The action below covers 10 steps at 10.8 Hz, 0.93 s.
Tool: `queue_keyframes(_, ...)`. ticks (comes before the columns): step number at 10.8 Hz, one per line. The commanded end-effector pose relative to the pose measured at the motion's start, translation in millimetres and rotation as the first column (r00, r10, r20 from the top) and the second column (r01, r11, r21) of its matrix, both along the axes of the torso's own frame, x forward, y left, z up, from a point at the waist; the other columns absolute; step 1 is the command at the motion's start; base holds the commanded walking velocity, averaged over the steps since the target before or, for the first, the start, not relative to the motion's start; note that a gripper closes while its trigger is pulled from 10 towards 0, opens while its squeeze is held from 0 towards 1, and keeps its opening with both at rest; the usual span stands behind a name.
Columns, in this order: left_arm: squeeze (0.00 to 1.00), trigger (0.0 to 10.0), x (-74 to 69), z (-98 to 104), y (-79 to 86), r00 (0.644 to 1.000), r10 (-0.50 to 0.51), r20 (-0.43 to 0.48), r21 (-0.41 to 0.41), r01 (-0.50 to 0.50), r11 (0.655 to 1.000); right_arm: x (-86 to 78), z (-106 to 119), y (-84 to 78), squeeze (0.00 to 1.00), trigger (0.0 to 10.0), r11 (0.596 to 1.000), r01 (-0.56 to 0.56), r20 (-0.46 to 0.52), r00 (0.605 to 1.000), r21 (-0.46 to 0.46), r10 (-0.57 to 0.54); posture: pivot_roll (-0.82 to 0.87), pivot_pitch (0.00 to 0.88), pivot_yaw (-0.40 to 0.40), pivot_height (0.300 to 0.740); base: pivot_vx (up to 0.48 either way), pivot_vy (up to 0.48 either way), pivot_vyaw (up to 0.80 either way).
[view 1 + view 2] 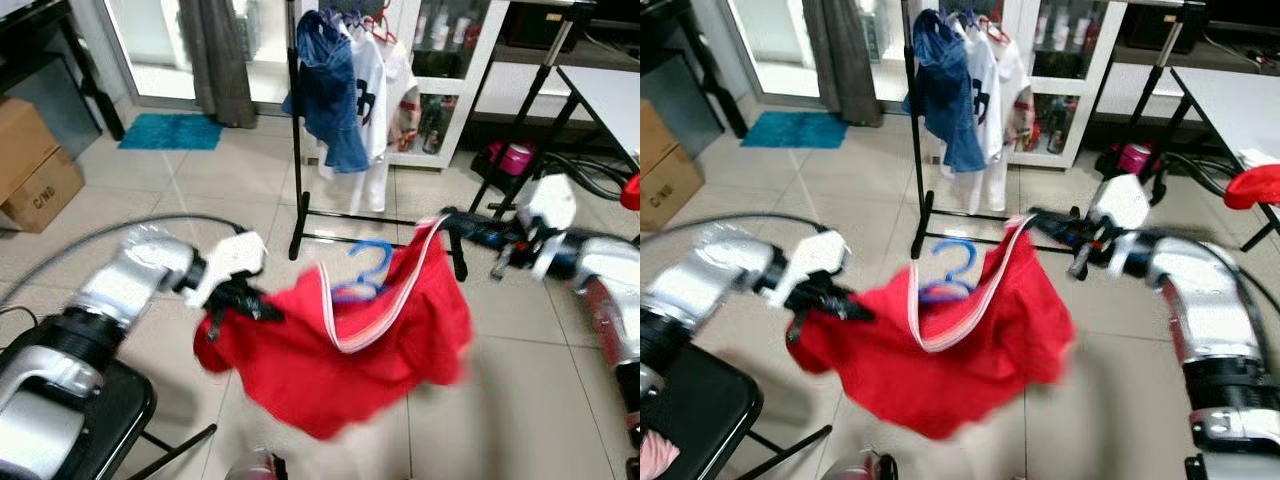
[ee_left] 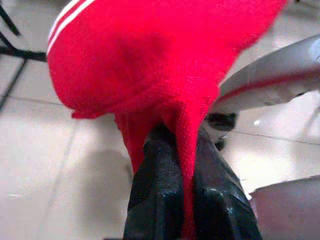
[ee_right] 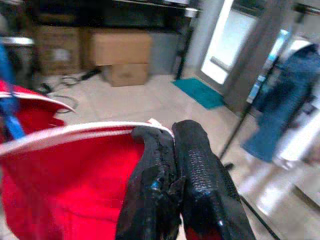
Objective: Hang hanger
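Note:
A red garment (image 1: 340,350) with a white-striped collar hangs stretched between my two grippers above the tiled floor. A blue hanger (image 1: 365,277) sits inside its neck opening, hook up. My left gripper (image 1: 240,300) is shut on the garment's left edge; in the left wrist view the red cloth (image 2: 185,165) is pinched between the black fingers (image 2: 155,200). My right gripper (image 1: 455,225) is shut on the collar's right end, and the right wrist view has the white trim (image 3: 90,131) running into the closed fingers (image 3: 197,175). A black clothes rack (image 1: 297,130) stands just beyond.
The rack carries a denim top (image 1: 330,85) and a white shirt (image 1: 375,90). A black chair (image 1: 80,420) is at lower left, cardboard boxes (image 1: 35,165) at far left, a table (image 1: 610,90) and cables at right, and a teal mat (image 1: 172,131) by the door.

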<state>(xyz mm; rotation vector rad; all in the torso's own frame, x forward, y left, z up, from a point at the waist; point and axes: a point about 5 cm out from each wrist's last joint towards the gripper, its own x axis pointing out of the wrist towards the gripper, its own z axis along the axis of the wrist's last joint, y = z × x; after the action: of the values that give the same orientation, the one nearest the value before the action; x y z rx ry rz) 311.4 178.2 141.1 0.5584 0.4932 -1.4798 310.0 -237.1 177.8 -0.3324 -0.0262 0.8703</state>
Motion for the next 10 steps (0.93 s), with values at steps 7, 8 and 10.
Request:
queue_keyframes(7, 0.0, 0.0, -14.5, 2, -14.5, 0.98, -0.189, 0.058, -0.03, 0.191, 0.981, 19.3, -1, -11.7, 0.0, 0.0, 0.996, 0.091, -0.179, 0.98, 0.001, -0.089, 0.04, 0.01, 0.011, 0.74, 0.0, 0.0, 0.0)
queue_keyframes(8, 0.0, 0.0, -13.7, 6, -14.1, 0.979, -0.194, 0.068, -0.038, 0.197, 0.98, 16.7, -11, -11.7, 0.0, 0.0, 0.996, 0.073, -0.227, 0.971, -0.048, -0.082, 0.04, 0.01, 0.011, 0.74, 0.0, 0.0, 0.0)
queue_keyframes(10, 0.0, 0.0, -23.5, 17, -15.3, 0.97, -0.242, 0.023, -0.095, 0.243, 0.965, 12.0, -31, -13.0, 0.0, 10.0, 0.995, 0.062, -0.324, 0.942, -0.082, -0.085, 0.05, 0.017, 0.005, 0.74, 0.0, 0.0, 0.0)
